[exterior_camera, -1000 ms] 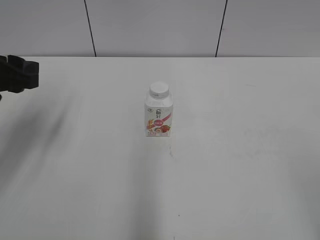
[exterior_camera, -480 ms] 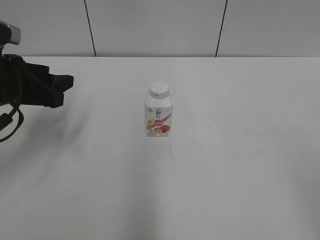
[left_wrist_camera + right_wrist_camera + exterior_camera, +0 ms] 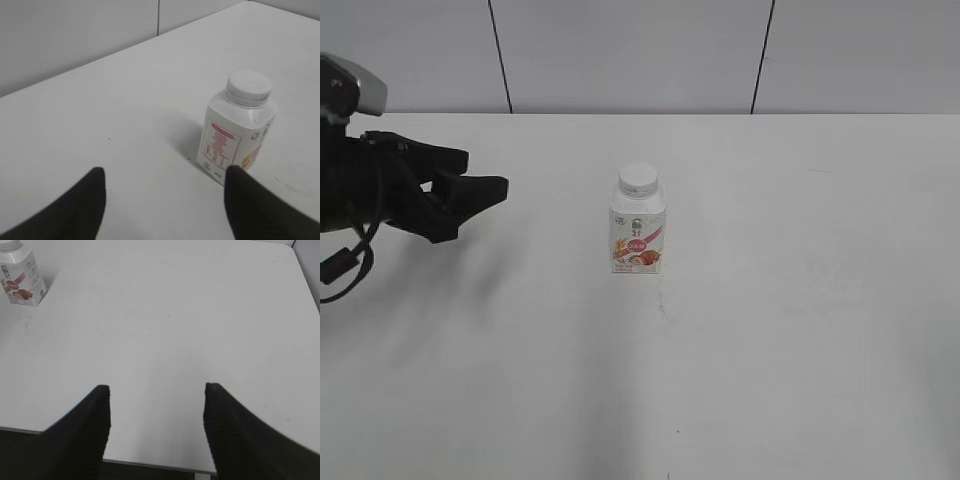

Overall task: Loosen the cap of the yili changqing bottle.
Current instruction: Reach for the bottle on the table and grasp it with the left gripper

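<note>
Left gripper (image 3: 485, 198) came in from left, closer to bottle (image 3: 638, 233). Jaws wide open, held nothing. Bottle stood mid-table, cap (image 3: 639, 179) still on. Right gripper (image 3: 156, 395) open, empty, far off.

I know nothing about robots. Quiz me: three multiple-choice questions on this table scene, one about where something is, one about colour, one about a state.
1. Where does the left gripper sit relative to the bottle?
A. Off to its left, apart
B. Clamped around it
C. Directly above it

2. What colour is the cap?
A. Red
B. White
C. Black

3. How is the bottle standing?
A. Lying on its side
B. Upside down
C. Upright, cap on

Answers: 1 A, bare table separates them; 2 B, it matches the white body; 3 C, the cap sits on top.
</note>
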